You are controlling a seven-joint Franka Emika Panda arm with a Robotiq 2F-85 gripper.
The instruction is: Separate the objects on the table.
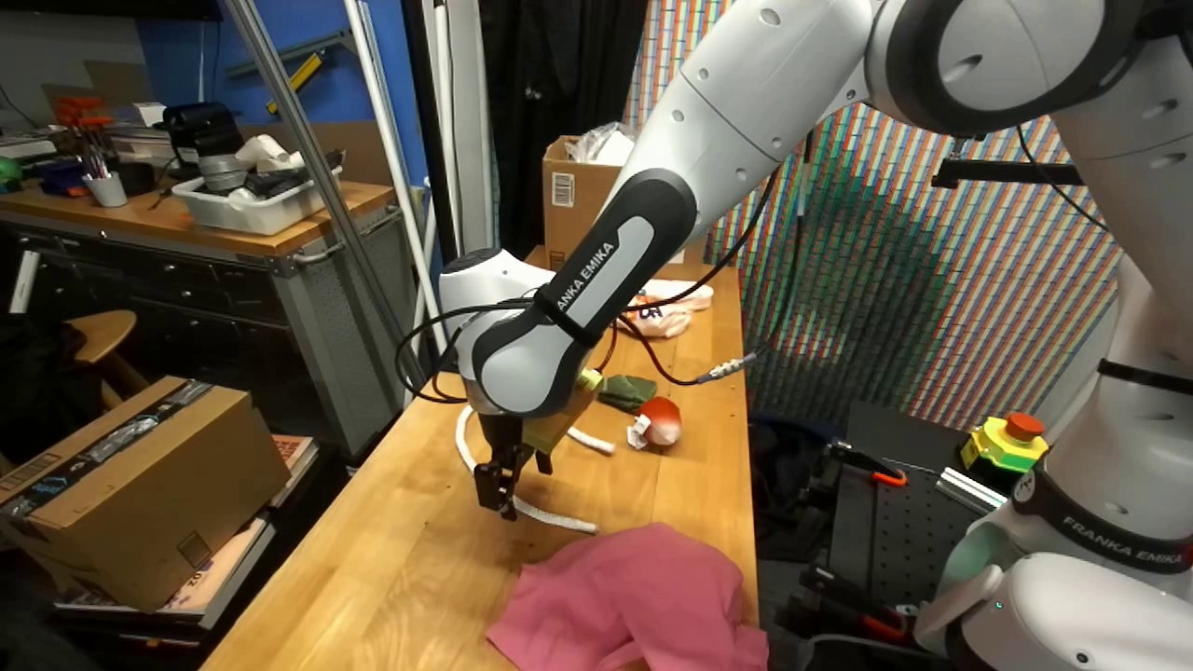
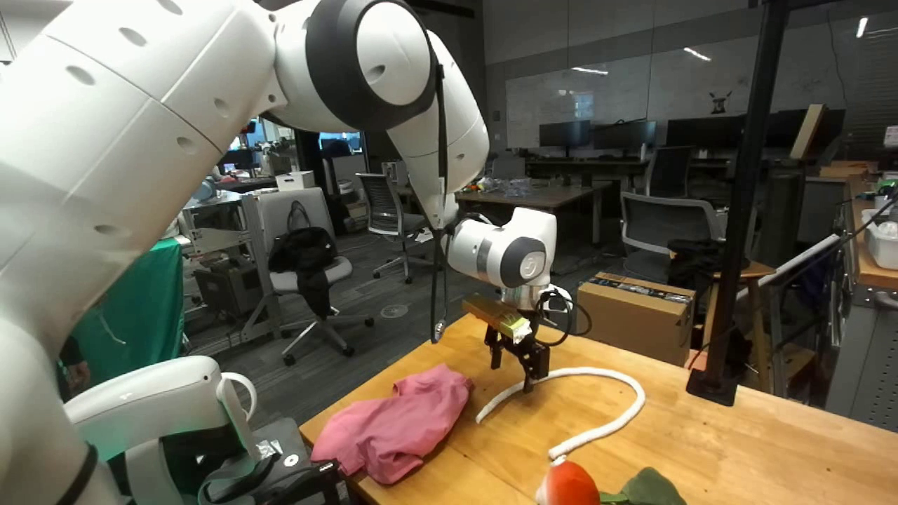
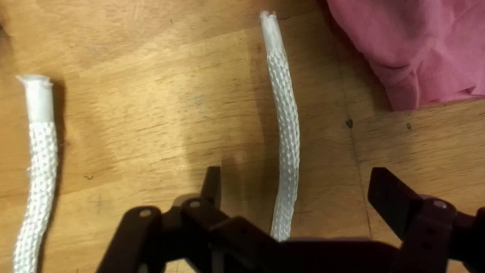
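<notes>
The light-wood table [image 1: 373,559] bears a pink cloth [image 1: 634,596] at its near end, also in the wrist view [image 3: 428,57]. A white cord [image 2: 631,414] lies in a U-shaped curve; both its ends show in the wrist view [image 3: 289,132]. My gripper [image 3: 293,178] is open and empty above the cord, one finger on each side of one leg, near the pink cloth. A red and white item [image 1: 662,419] and a green item [image 1: 627,391] lie beside each other. A white cloth with orange-red print [image 1: 666,312] lies farther back, partly hidden by the arm.
A cardboard box [image 1: 582,200] stands at the table's far end. Another cardboard box [image 1: 149,485] stands on the floor side beside the table. A dark upright post [image 2: 736,280] rises at the table's edge. A cable [image 1: 680,377] hangs from the arm over the table.
</notes>
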